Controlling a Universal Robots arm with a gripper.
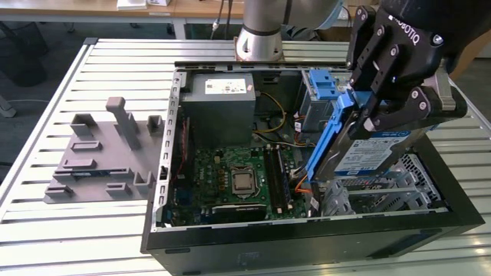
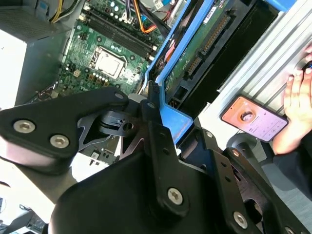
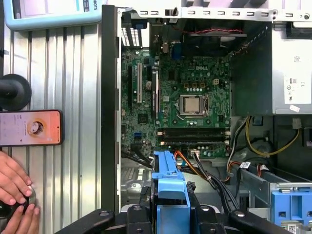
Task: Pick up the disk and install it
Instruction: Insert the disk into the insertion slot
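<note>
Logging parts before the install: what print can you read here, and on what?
Label on the disk, held in the shut gripper: too small to read.
Sticker on the power supply: too small to read.
White lettering on the gripper body: a maker's mark, not quoted.
Phone screen: unreadable.

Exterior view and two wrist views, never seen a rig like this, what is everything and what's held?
This is a robot arm working over an open computer case on a slatted table. The exterior view is from a camera off the arm; both wrist views are from cameras riding on it, looking into the case. The arm's hand is shut on the disk, a silver drive in a blue carrier, held on edge over the case. A grey fixture sits beside the case. In the first wrist view a phone lies on the table near a person's hands.
</note>
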